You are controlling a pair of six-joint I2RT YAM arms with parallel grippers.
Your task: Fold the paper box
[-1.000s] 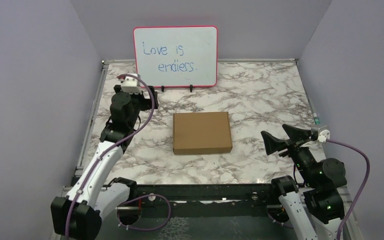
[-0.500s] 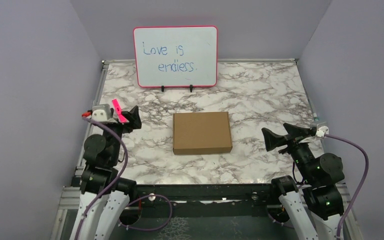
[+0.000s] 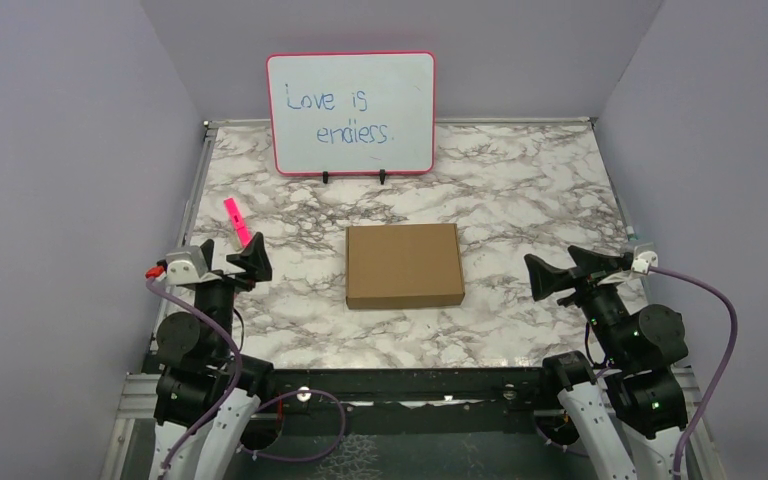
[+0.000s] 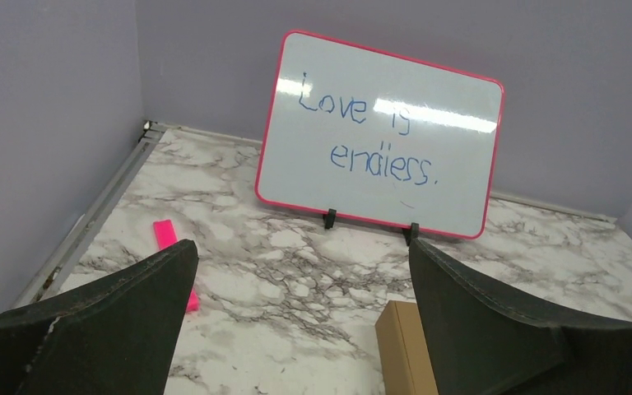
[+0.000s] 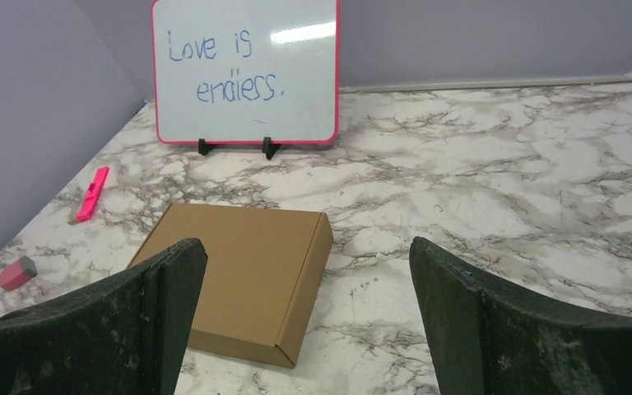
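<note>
The paper box [image 3: 405, 265] is a flat brown cardboard mailer, closed, lying in the middle of the marble table. My left gripper [image 3: 247, 262] is open and empty, drawn back to the near left, well left of the box. Its wrist view shows only the box's left edge [image 4: 407, 350] beside the right finger, with marble between the wide jaws of the left gripper [image 4: 303, 247] and the pink marker at the left finger. My right gripper [image 3: 565, 272] hovers open and empty, to the right of the box. In the right wrist view the box [image 5: 239, 271] lies ahead left of the right gripper [image 5: 306, 243].
A pink-framed whiteboard [image 3: 351, 113] stands on clips at the back. A pink marker [image 3: 236, 221] lies on the left, just beyond my left gripper. A small pink and grey eraser [image 5: 17, 272] sits near the left wall. Purple walls close three sides.
My left arm has pulled back from near the whiteboard to the near-left edge, uncovering the pink marker. The right arm has shifted only slightly. The box has not moved.
</note>
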